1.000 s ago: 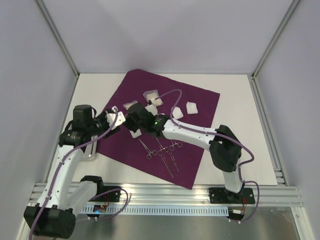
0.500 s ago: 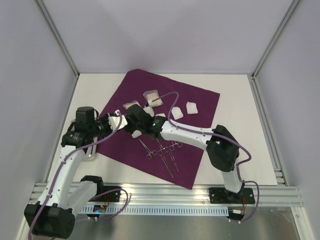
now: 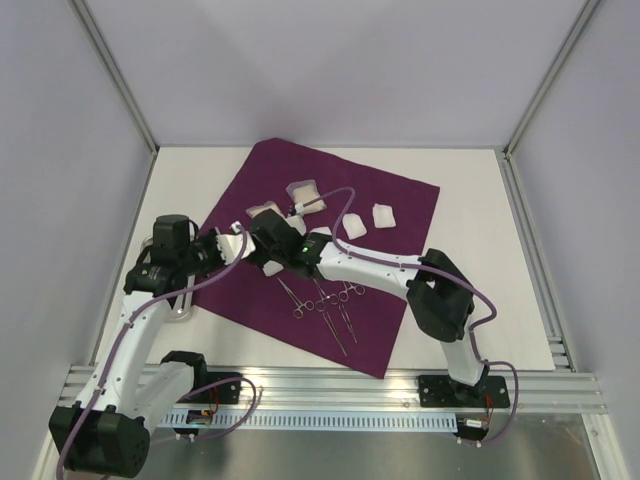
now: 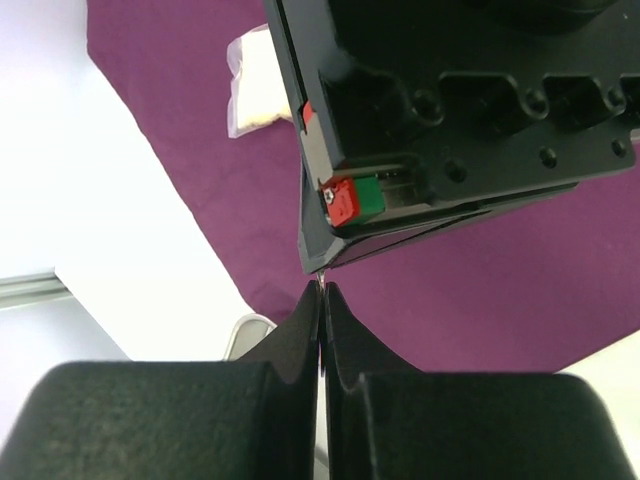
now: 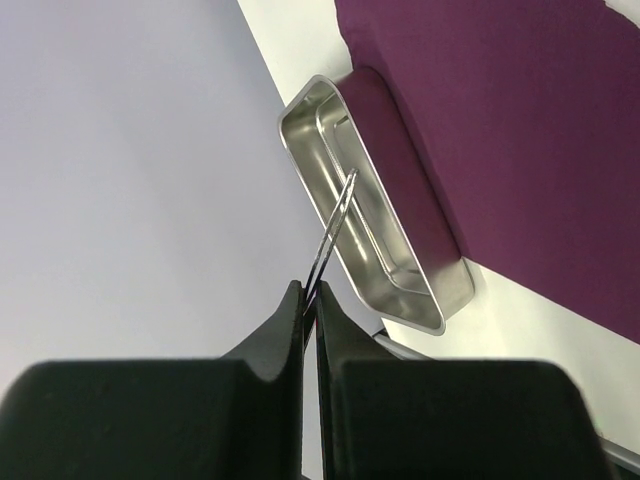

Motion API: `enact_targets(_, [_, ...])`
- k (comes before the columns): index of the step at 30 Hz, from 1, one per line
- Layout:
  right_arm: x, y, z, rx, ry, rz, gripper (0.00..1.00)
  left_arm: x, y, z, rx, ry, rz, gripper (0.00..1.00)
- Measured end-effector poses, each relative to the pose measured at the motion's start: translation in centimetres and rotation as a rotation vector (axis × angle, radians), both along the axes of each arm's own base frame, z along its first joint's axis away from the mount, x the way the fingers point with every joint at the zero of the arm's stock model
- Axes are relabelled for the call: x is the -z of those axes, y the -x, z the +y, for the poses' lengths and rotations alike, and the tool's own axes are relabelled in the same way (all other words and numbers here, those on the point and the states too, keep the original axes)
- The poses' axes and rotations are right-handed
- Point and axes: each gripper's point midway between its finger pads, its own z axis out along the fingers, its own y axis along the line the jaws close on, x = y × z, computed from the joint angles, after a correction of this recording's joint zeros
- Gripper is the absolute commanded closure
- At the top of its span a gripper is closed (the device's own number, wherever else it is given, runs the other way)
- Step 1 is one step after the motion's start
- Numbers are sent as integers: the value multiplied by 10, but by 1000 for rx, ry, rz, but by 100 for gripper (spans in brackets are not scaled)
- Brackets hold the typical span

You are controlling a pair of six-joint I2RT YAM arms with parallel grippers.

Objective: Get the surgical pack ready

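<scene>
Fabric of deep plum purple, the surgical pack [image 3: 262, 300], lay spread as one big sheet across the middle of the white surface [image 3: 470, 200]. White gauze packets [image 3: 384, 215] sat on its upper part and steel scissor-handled instruments [image 3: 325, 300] lower down. We judged it was laid flat so the items could be set out on it.

Both arms met over the sheet's left edge, but from above we could not read their fingers. The right wrist view settled one: the right hand [image 5: 308, 300] was clenched on thin metal tweezers [image 5: 335, 225], which pointed toward a shiny oblong steel tray [image 5: 330, 125] in that frame's middle. We took that as aiming for the tray. The left wrist view showed the left hand [image 4: 322, 295] pressed closed just below the right arm's black housing. We could not tell whether it pinched anything.
</scene>
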Motion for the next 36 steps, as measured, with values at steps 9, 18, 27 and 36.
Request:
enact_targets(9, [1, -2, 3, -3, -39, -4, 70, 1, -5, 6, -52, -3, -6, 100])
enact_targets(18, [29, -6, -12, 1, 4, 20, 56, 31, -7, 22, -178, -23, 66, 100])
enact_targets(27, [63, -8, -48, 17, 106, 15, 58, 35, -11, 90, -551, 107, 131, 100])
enact_targets(36, [24, 0, -79, -46, 167, -161, 59, 44, 15, 175, -888, 245, 150, 100])
